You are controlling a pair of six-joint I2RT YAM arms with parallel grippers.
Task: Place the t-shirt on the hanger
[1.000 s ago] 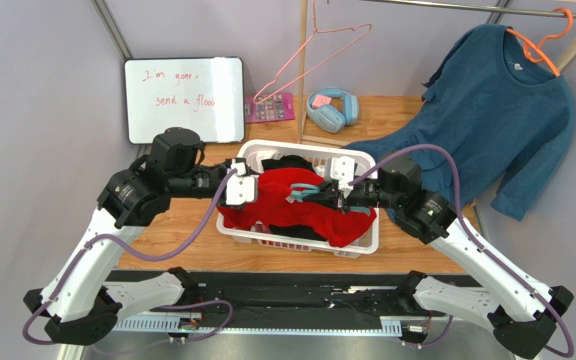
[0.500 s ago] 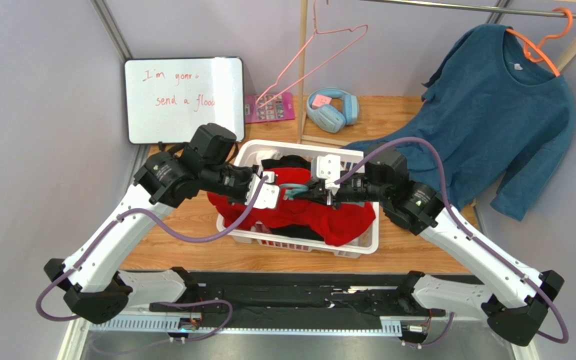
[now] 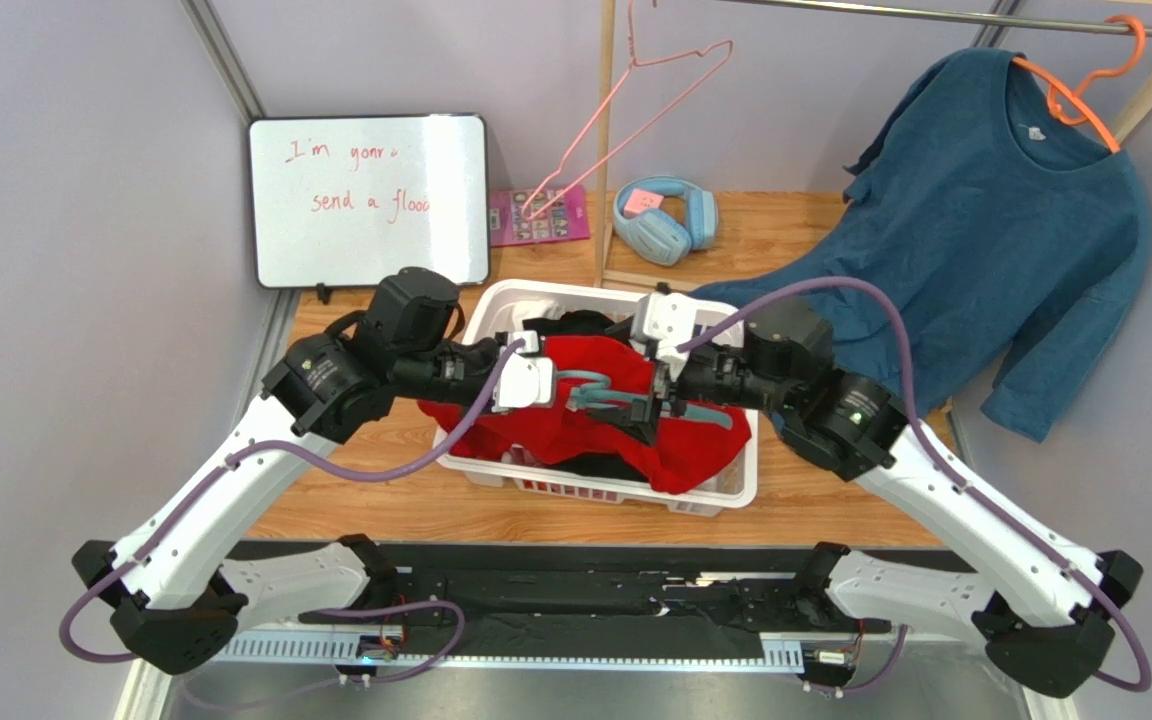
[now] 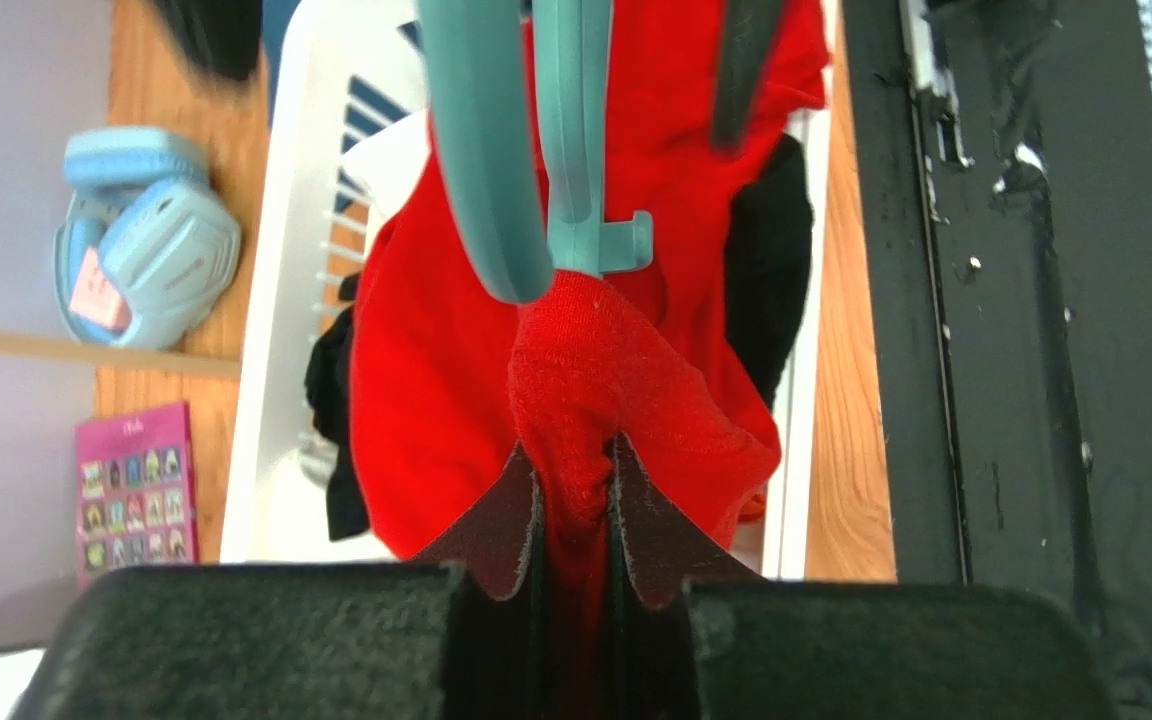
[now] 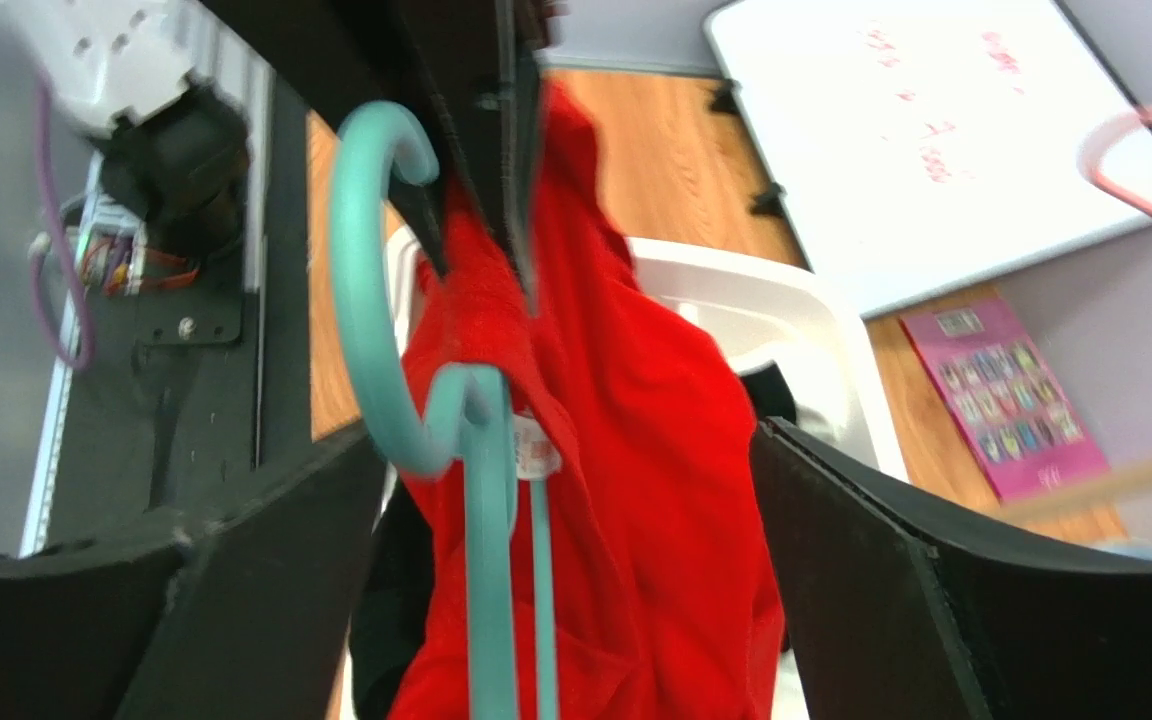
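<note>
The red t-shirt [image 3: 612,435] hangs bunched over the white basket [image 3: 740,477]. My left gripper [image 4: 579,458] is shut on a fold of the t-shirt [image 4: 597,360] just below the hanger's hook. The teal hanger [image 3: 597,393] sits in the shirt's neck between the two grippers. In the left wrist view the hanger [image 4: 500,165] rises right above the pinched cloth. My right gripper [image 5: 567,443] stands wide open, with the hanger [image 5: 489,495], the white neck label [image 5: 534,447] and the t-shirt [image 5: 657,495] between its fingers, touching neither. From above, the left gripper [image 3: 545,378] faces the right gripper [image 3: 645,393].
A black garment [image 3: 575,323] lies in the basket under the shirt. Behind stand a whiteboard [image 3: 364,195], a pink card [image 3: 537,218] and blue headphones [image 3: 665,218]. A pink wire hanger [image 3: 620,128] hangs above. A teal-blue top [image 3: 1003,225] hangs on an orange hanger at right.
My left arm has moved lower over the basket and its jaws have shut on the red cloth. My right gripper, shut on the hanger before, has sprung wide open.
</note>
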